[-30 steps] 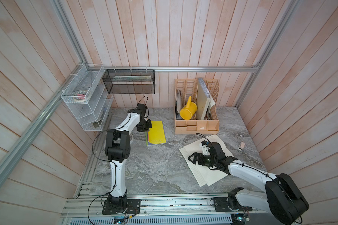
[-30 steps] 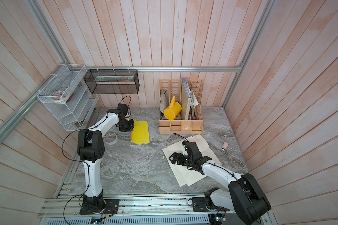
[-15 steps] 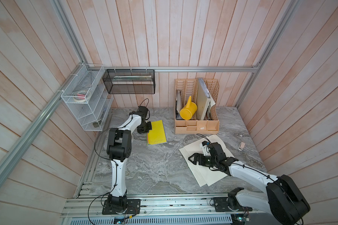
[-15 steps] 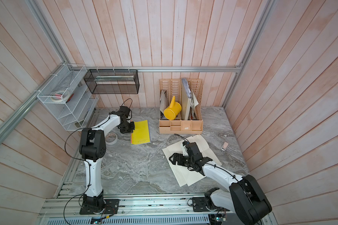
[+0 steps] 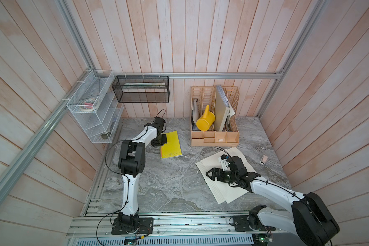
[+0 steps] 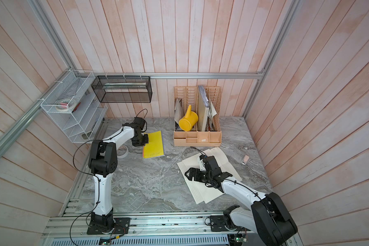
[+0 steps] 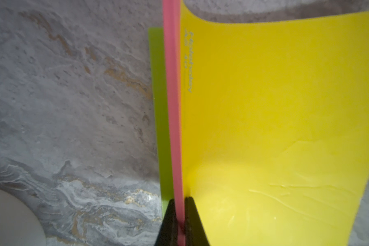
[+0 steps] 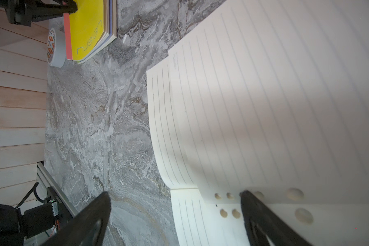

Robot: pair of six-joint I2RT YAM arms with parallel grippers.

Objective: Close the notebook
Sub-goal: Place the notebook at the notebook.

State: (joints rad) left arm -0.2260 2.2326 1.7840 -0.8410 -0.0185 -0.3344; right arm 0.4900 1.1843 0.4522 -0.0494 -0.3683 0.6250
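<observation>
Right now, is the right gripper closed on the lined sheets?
No. In the right wrist view the right gripper has its jaws wide apart, one finger over the bare table, the other over the lined sheets.

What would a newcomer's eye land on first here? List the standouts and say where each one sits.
The bright yellow notebook lies at the back left of the marble table, its pink edge pinched in the shut left gripper. A yellow watering can is tipped in the beige desk organizer at the back. Loose lined sheets fan out at the front right, with the open right gripper over them.
</observation>
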